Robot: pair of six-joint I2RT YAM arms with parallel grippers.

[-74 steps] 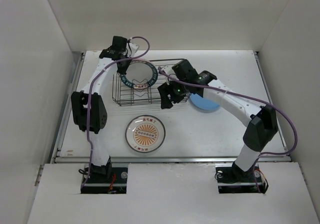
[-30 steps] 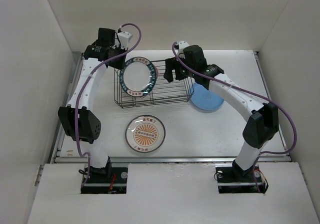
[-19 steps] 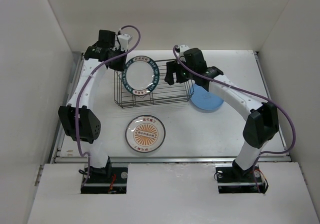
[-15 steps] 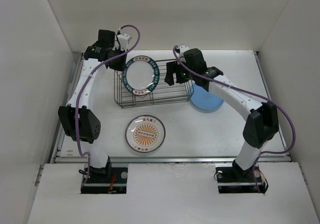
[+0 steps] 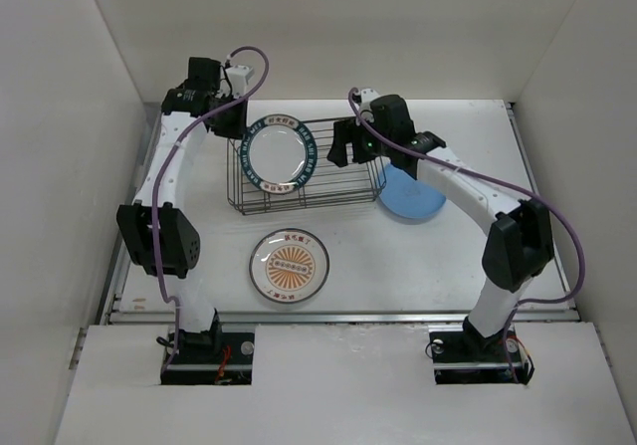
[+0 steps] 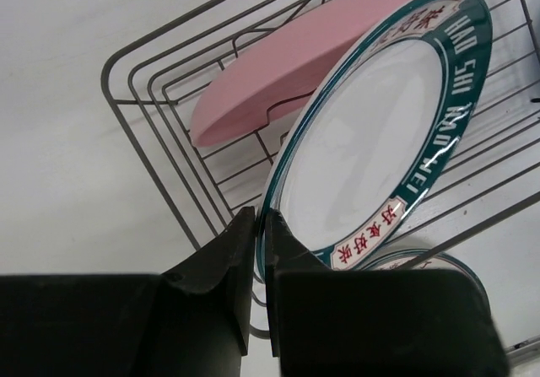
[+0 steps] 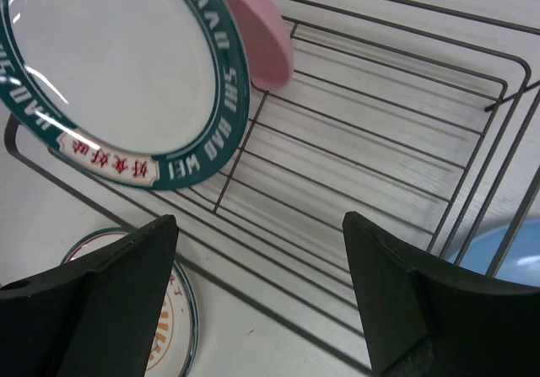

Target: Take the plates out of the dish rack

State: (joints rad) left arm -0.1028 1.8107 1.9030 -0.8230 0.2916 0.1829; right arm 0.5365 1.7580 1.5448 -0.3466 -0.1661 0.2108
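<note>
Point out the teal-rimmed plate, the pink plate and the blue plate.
teal-rimmed plate (image 6: 371, 149), left wrist view, on its white centre.
pink plate (image 6: 295, 56), left wrist view, on its broad pink face.
blue plate (image 5: 406, 204), top external view, on its uncovered near part.

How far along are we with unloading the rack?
Done: the sunburst plate and the blue plate lie on the table, outside the rack. In hand: the left gripper has its jaws shut on the teal plate rim, at the rack's left end. Left: setting that down, then the pink plate, leaning in the rack. The right gripper hovers open over the rack.
</note>
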